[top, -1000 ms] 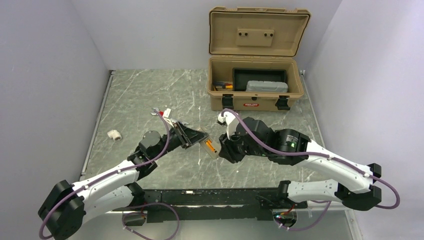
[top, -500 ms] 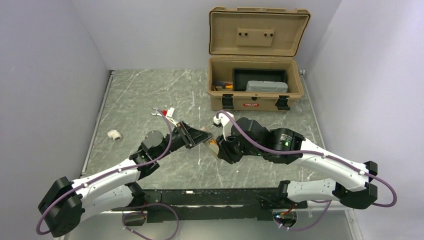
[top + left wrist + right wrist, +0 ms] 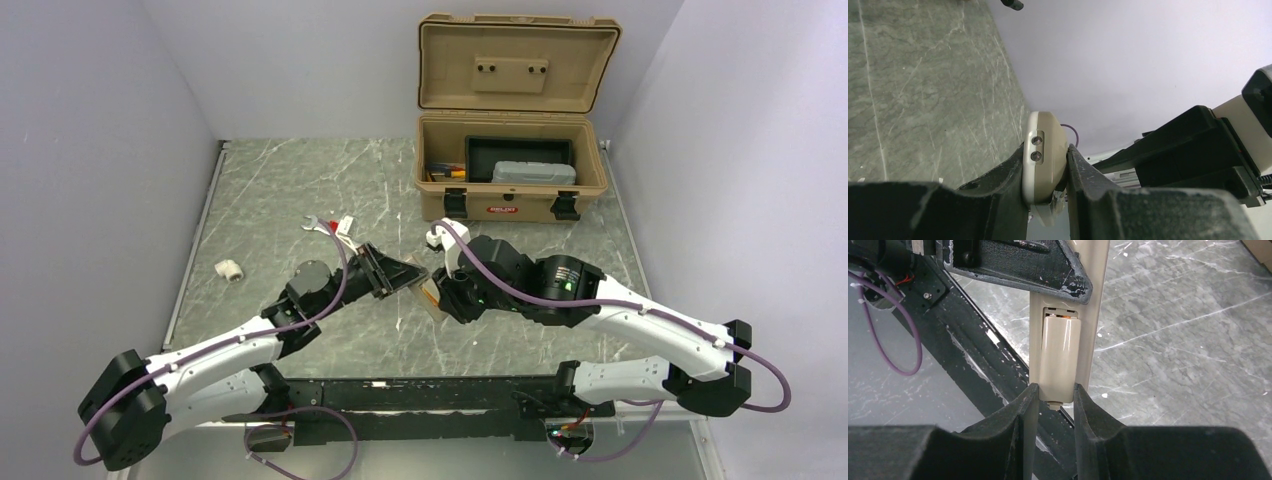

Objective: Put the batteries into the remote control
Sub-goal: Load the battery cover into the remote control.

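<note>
One end of the remote control point(image 3: 1060, 355) gripped: left gripper point(image 3: 1045, 172) tight on it, right gripper point(image 3: 1055, 399) on the battery cover

This looks like a robotics lab test cell. Plain pale walls point(image 3: 100, 150) close in a marble-pattern desk point(image 3: 300, 180) on three sides. Two robot arms, left point(image 3: 215, 355) and right point(image 3: 640, 320), are bolted to a black rail point(image 3: 420, 392) at its near edge. An open tan toolbox point(image 3: 530, 205) and a wrench point(image 3: 318, 226) lie on the desk.
</note>
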Motion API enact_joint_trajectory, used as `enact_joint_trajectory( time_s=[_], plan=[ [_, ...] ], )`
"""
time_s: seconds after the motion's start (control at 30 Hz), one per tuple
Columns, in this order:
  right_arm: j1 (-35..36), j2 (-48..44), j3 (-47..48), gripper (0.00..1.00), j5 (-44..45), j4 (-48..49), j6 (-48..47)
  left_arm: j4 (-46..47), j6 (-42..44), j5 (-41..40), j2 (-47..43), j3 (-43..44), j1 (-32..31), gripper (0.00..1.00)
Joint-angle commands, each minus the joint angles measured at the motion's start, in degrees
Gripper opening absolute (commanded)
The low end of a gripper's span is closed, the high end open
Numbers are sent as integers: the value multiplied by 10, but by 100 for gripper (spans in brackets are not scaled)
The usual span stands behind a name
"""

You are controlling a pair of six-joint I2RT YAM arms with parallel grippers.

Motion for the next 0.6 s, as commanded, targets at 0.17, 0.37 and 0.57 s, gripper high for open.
enact_joint_trajectory(
  time_s=[0.17, 0.37, 0.57],
  plan=[
    [0, 7, 25, 22, 18, 0, -4, 11, -8, 1, 12, 35, -7, 0],
    [-1, 17, 26, 22, 23, 2, -3, 12, -9, 1, 13, 34, -7, 0],
    [1, 24, 26, 22, 24, 6, -4, 10, -11, -2, 14, 34, -8, 0]
  ],
)
